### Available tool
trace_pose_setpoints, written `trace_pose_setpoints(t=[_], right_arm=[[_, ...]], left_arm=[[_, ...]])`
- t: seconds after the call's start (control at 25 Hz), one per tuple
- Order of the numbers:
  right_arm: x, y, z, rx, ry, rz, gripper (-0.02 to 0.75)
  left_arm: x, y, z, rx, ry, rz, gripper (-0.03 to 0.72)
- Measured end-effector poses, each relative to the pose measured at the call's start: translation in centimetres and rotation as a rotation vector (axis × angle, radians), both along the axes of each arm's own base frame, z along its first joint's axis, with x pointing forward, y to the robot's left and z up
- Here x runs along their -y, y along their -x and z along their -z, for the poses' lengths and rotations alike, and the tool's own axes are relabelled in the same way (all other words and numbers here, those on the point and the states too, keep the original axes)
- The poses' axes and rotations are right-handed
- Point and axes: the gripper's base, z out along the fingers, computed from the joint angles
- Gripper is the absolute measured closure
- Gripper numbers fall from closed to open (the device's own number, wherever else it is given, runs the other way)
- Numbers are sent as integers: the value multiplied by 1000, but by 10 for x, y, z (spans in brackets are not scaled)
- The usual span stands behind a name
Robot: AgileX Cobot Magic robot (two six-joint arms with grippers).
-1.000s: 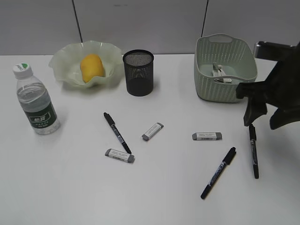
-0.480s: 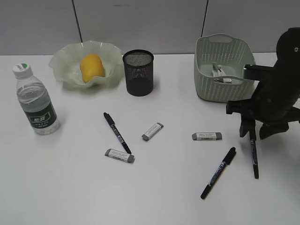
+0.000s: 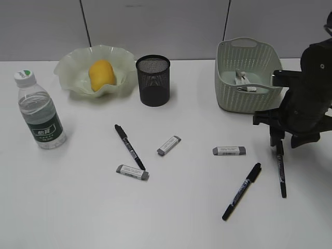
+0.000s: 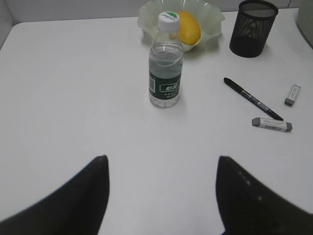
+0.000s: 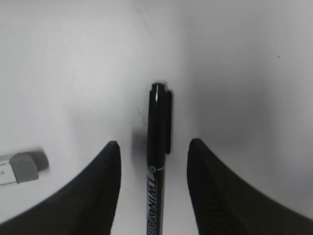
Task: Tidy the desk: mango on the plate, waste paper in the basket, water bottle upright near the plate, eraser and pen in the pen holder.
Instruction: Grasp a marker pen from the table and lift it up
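The mango [image 3: 101, 74] lies in the wavy pale green plate [image 3: 70, 70]. The water bottle [image 3: 40, 111] stands upright at the left; it also shows in the left wrist view [image 4: 166, 61]. The black mesh pen holder [image 3: 153, 80] stands beside the plate. Waste paper [image 3: 243, 81] lies in the sage-green basket [image 3: 228, 78]. Three black pens [image 3: 129, 147] [image 3: 242, 191] [image 3: 280, 167] and three grey erasers [image 3: 169, 145] [image 3: 229, 150] [image 3: 133, 172] lie on the desk. My right gripper [image 5: 154, 144] is open, straddling the rightmost pen [image 5: 157, 161]. My left gripper [image 4: 161, 159] is open and empty.
The desk [image 3: 78, 207] is white, with a grey partition wall behind it. In the left wrist view a pen [image 4: 252, 98] and two erasers [image 4: 272, 124] [image 4: 292, 94] lie right of the bottle. An eraser end [image 5: 22, 166] shows left of my right gripper.
My right gripper has come down over the rightmost pen and settled with its fingers on either side of it. The other things have not moved.
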Motion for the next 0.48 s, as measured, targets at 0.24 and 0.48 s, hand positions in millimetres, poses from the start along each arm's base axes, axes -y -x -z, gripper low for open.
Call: trace_pose_setpoints(t=[0.24, 0.48], right_arm=[[-1, -2, 11, -10, -2, 2, 375], [-1, -2, 23, -38, 2, 4, 377]], left_arm=[[0, 0, 0, 0, 0, 0, 173], [0, 0, 0, 0, 0, 0, 173]])
